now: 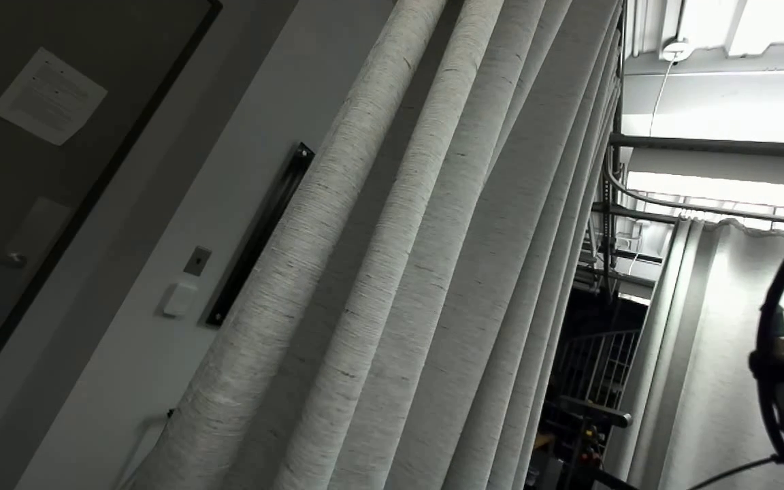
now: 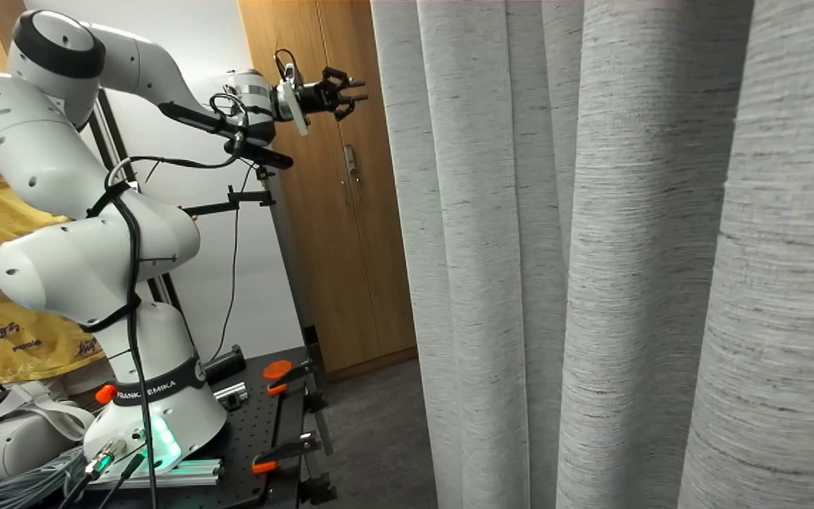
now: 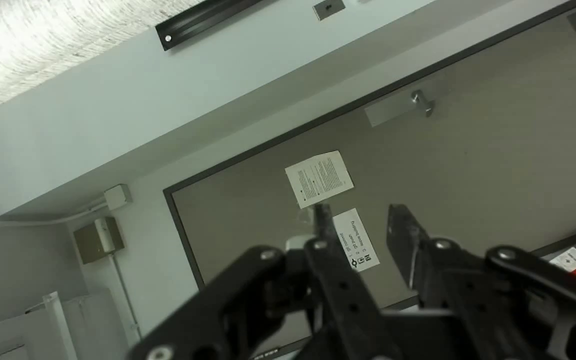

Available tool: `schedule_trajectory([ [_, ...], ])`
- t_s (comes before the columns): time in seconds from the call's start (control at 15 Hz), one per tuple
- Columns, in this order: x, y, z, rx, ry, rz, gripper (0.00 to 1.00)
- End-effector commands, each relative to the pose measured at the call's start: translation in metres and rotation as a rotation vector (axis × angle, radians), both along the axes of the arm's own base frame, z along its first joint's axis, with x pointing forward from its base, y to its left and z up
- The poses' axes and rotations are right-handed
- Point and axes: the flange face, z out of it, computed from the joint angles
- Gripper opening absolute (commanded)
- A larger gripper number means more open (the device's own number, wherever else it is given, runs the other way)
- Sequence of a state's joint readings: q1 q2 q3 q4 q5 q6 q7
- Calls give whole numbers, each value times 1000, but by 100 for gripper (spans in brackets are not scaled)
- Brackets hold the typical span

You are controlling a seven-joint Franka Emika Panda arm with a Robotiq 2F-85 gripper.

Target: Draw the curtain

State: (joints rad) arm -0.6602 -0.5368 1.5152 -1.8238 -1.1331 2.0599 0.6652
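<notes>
In both exterior views I have the off-white woven curtain (image 2: 633,283) hanging in long vertical pleats; in an exterior view it fills the right side of the scene, from near to far, and part of it shows at the left of my wrist view. A grey door (image 3: 508,125) takes up much of that wrist view. In an exterior view, a tall wooden cupboard (image 2: 350,268) stands far back, left of the curtain. My white Franka arm (image 2: 61,155) rises at the left, a person in a yellow T-shirt (image 2: 25,353) behind it and a white VR headset (image 2: 15,442) near its base. My gripper (image 2: 362,90) points right, apart from the curtain. Its jaws stand parted, and through the gap I see a printed sign (image 3: 360,240) on the door.
</notes>
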Motion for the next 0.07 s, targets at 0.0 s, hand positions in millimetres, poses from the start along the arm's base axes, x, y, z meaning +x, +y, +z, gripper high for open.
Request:
schedule_trajectory([
  [0.0, -1, -1, 0, 0, 0, 0, 34],
])
